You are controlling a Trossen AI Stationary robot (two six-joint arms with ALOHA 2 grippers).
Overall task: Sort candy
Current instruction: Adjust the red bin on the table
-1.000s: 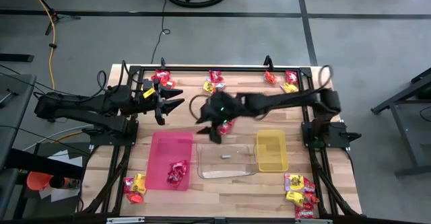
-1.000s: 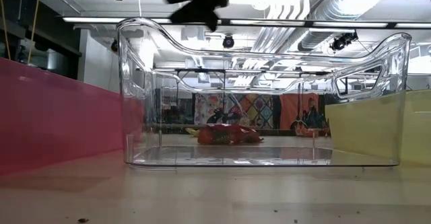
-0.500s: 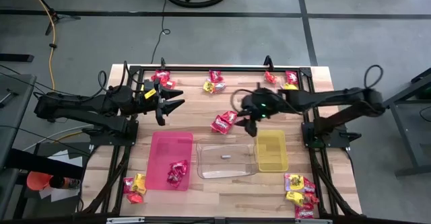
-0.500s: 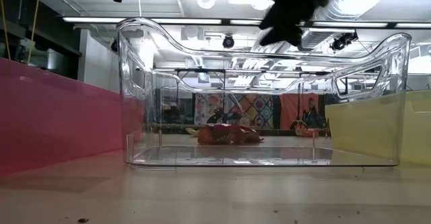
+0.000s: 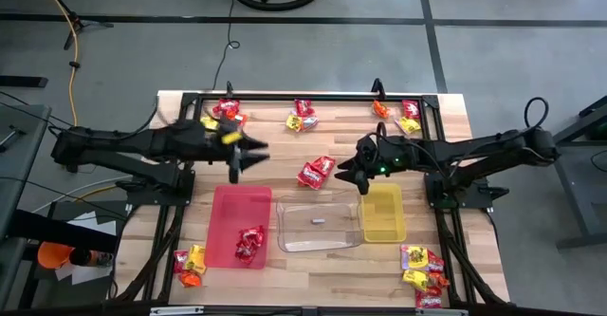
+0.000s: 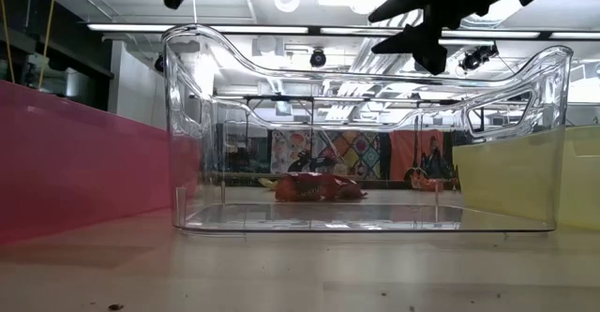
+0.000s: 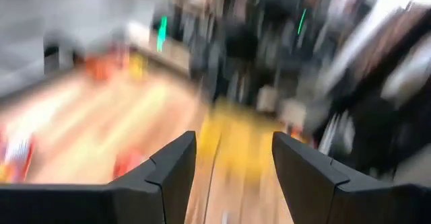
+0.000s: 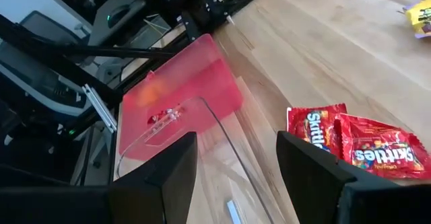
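Seen from above, the pale wooden table (image 5: pixel 313 264) carries three shallow plastic trays in a row across the lower middle of the frame: a red rectangular one (image 5: pixel 228 212) with a few red packets lying in it, a clear one (image 5: pixel 318 238) and a yellow one (image 5: pixel 382 213). The candy, small shiny wrapped packets in red, yellow and orange, lies in loose clusters along the upper edge of the table and in both lower corners, and a pair of red Skittles packets (image 5: pixel 316 171) sits at the centre, just above the clear tray. The right tool (image 5: pixel 353 175) hangs just right of that pair, beside the upper left corner of the yellow tray, its fingers standing wide with nothing between them. The left tool (image 5: pixel 248 156) moves above the upper edge of the red tray, also wide, and nothing visibly sits between its fingers. The right tool has backed off from the red pair and waits while the left tool moves. To fetch the pair well, the right tool should drop squarely over one packet, pinch its crinkled middle so the slippery wrapper cannot slide out, lift clear of the clear tray's wall, and release only once over the red tray.
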